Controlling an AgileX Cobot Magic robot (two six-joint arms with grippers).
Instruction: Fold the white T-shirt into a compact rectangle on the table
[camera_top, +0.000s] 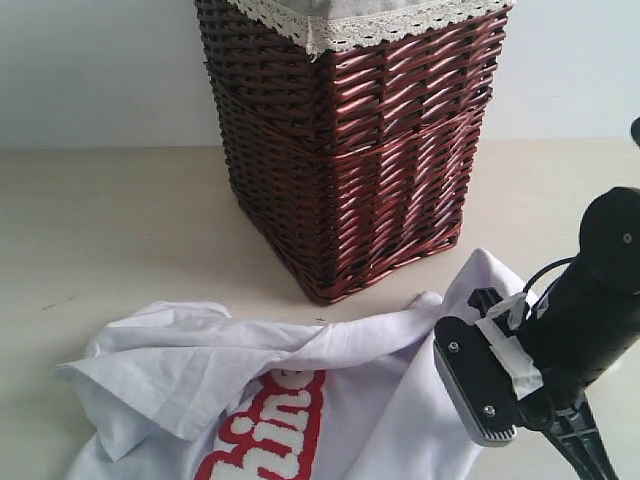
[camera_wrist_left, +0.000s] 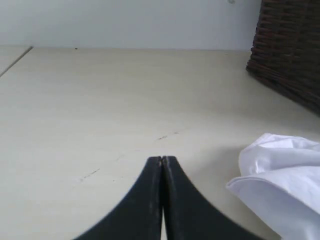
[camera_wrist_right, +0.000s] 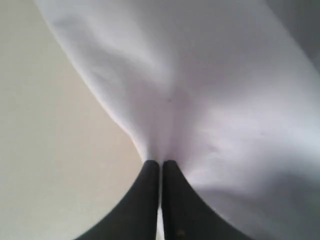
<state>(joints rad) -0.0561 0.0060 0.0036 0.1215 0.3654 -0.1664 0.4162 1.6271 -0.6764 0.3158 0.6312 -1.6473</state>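
The white T-shirt (camera_top: 390, 390) lies crumpled on the table (camera_top: 120, 230) in front of the basket, with red-outlined lettering (camera_top: 270, 430) showing near the bottom edge. My right arm (camera_top: 590, 300) reaches down onto the shirt's right side. In the right wrist view my right gripper (camera_wrist_right: 161, 162) is shut, pinching a fold of the white T-shirt (camera_wrist_right: 210, 90), and the cloth pulls taut from the tips. My left gripper (camera_wrist_left: 162, 159) is shut on nothing and hangs over bare table. A bunched edge of the T-shirt (camera_wrist_left: 280, 180) lies beside it, apart from the fingers.
A tall dark wicker basket (camera_top: 350, 150) with a lace-edged liner (camera_top: 380, 25) stands just behind the shirt. It also shows at the edge of the left wrist view as the basket (camera_wrist_left: 290, 50). A pale wall runs behind the table.
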